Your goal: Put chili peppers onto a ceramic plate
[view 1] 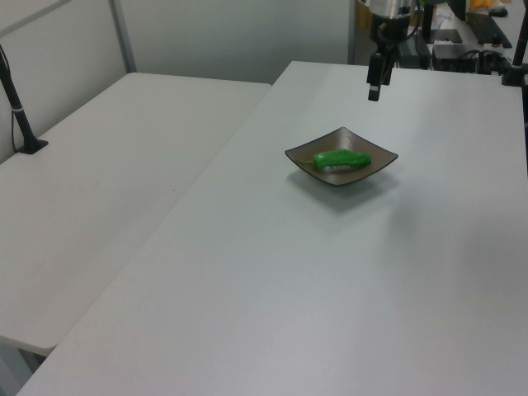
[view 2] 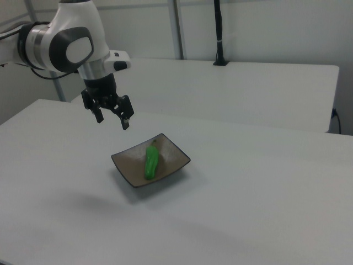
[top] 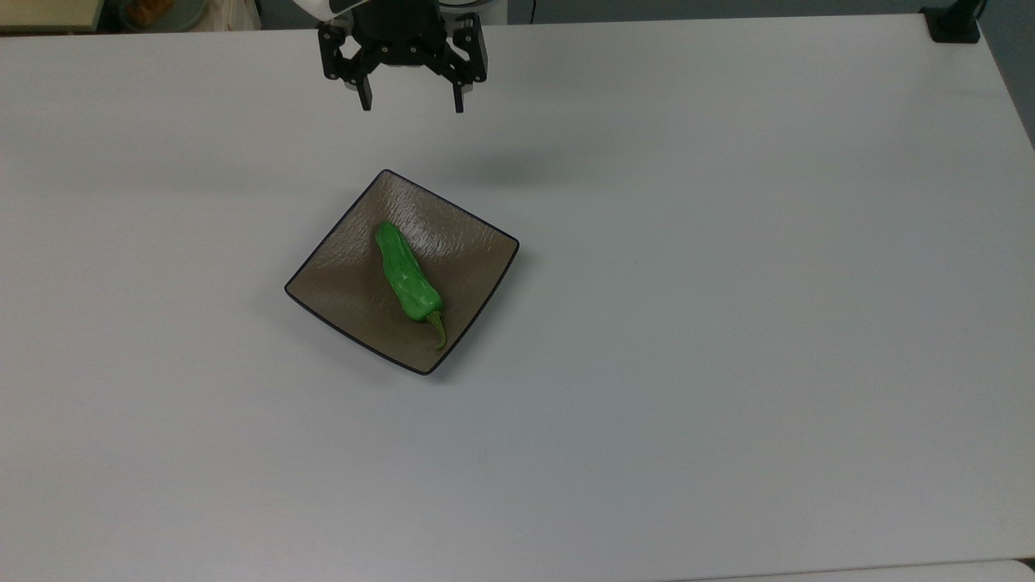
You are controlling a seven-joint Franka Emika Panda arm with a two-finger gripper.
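A bright green chili pepper (top: 407, 276) (view 1: 341, 159) (view 2: 151, 160) lies diagonally on the square brown ceramic plate (top: 338, 275) (view 1: 375, 165) (view 2: 128, 164), its thin stem toward the plate's near corner in the top view. The gripper (top: 411, 105) (view 1: 373, 91) (view 2: 113, 121) hangs in the air well beyond the plate's far corner in the top view. It is open, with nothing between its black fingers, and it touches neither the pepper nor the plate.
The plate sits on a wide white table (top: 728, 323). A second white table (view 1: 99, 181) stands alongside. A black post base (top: 954, 24) is at the top view's far right corner, and another black post (view 2: 218, 33) rises behind in the right view.
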